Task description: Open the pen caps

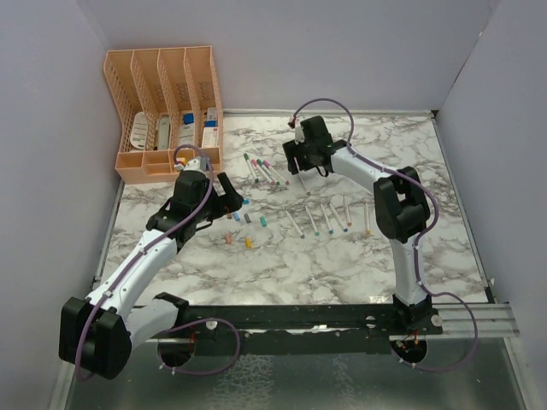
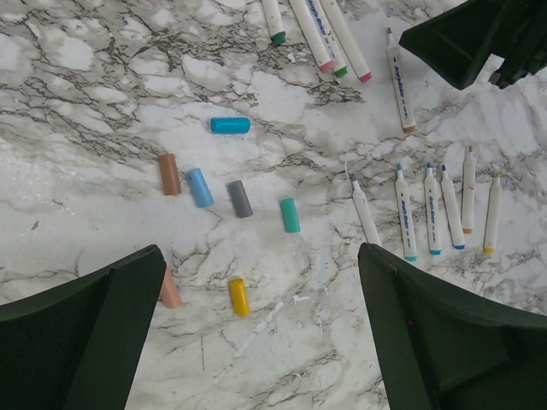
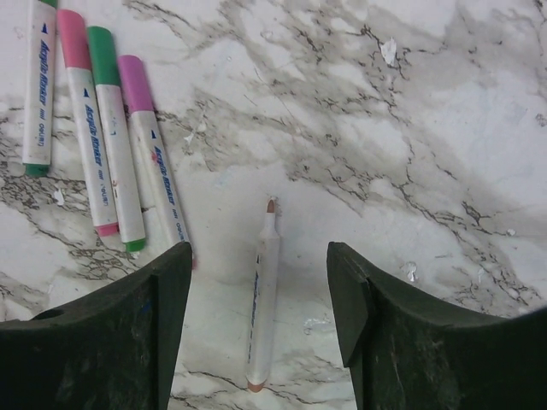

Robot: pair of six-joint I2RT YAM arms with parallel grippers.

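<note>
The left gripper (image 2: 261,269) hangs above the marble table (image 1: 342,265) with its two dark fingers (image 2: 94,325) spread wide apart and nothing between them. Under it lie seven loose pen caps, none of them on a pen. A yellow cap (image 2: 239,296) is nearest the gap. A peach cap (image 2: 171,290) is partly hidden by one finger. Farther out lie a green cap (image 2: 291,215), a grey cap (image 2: 240,198), a light blue cap (image 2: 199,187) and a brown cap (image 2: 169,173), with a teal cap (image 2: 231,125) farthest away. Beside the caps, a row of uncapped pens (image 2: 432,209) lies roughly parallel, the white barrels showing small coloured tips. The right gripper (image 3: 256,252) is well apart from the left one, farther back on the table. Its fingers are also apart. They stand on either side of one uncapped pen (image 3: 263,299) with a brownish tip, which lies flat on the marble and touches neither finger. Just beside that gripper, four capped pens (image 3: 111,137) lie side by side with their caps on, in pink, green and purple among them. A peach desk organiser (image 1: 162,94) stands in the far left corner of the table, behind the left arm.
</note>
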